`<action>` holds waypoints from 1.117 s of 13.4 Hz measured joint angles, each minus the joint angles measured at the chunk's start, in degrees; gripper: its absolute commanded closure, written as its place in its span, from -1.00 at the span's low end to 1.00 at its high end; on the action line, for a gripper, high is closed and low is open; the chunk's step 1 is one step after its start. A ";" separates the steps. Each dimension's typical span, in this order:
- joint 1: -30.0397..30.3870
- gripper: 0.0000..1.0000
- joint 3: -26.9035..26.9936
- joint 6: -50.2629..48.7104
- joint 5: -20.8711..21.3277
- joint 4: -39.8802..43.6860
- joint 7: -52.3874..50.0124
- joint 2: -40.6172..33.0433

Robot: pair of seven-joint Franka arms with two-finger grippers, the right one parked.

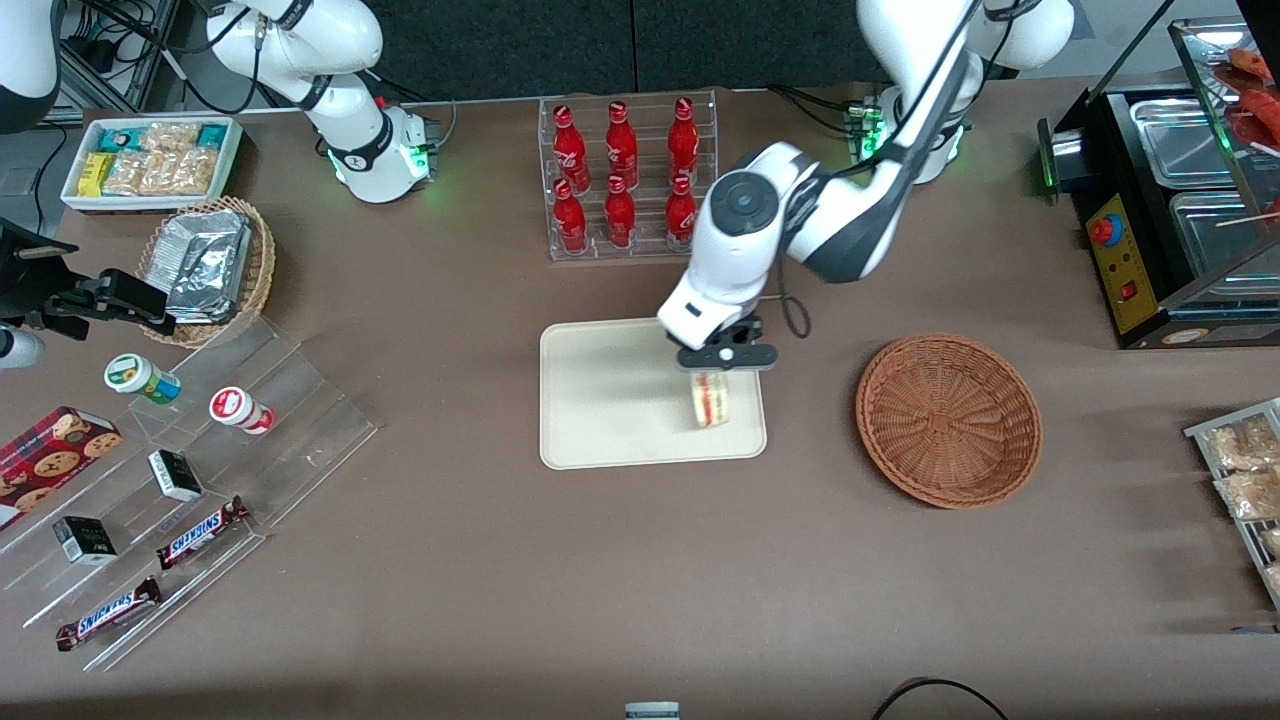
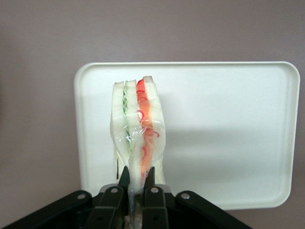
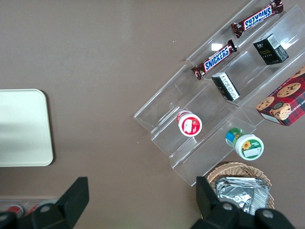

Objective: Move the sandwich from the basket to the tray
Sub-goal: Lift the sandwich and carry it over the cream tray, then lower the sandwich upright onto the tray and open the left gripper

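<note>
A wrapped sandwich, white bread with red and green filling, hangs over the cream tray, near the tray's end toward the working arm. My gripper is shut on the sandwich's wrapper edge, its black fingers pinching it from both sides. Whether the sandwich touches the tray I cannot tell. The reddish-brown wicker basket stands on the table beside the tray, toward the working arm's end, with nothing in it.
A rack of red bottles stands farther from the front camera than the tray. A clear stepped shelf with snacks, a tan basket of foil packets and a white snack bin lie toward the parked arm's end. A black food warmer lies at the working arm's end.
</note>
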 measured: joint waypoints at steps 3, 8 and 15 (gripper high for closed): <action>-1.73 1.00 0.02 2.30 0.00 4.75 -1.17 6.23; -3.63 1.00 0.01 5.91 0.00 8.44 -3.29 11.12; -4.03 0.82 0.02 7.60 -0.01 8.55 -3.82 12.82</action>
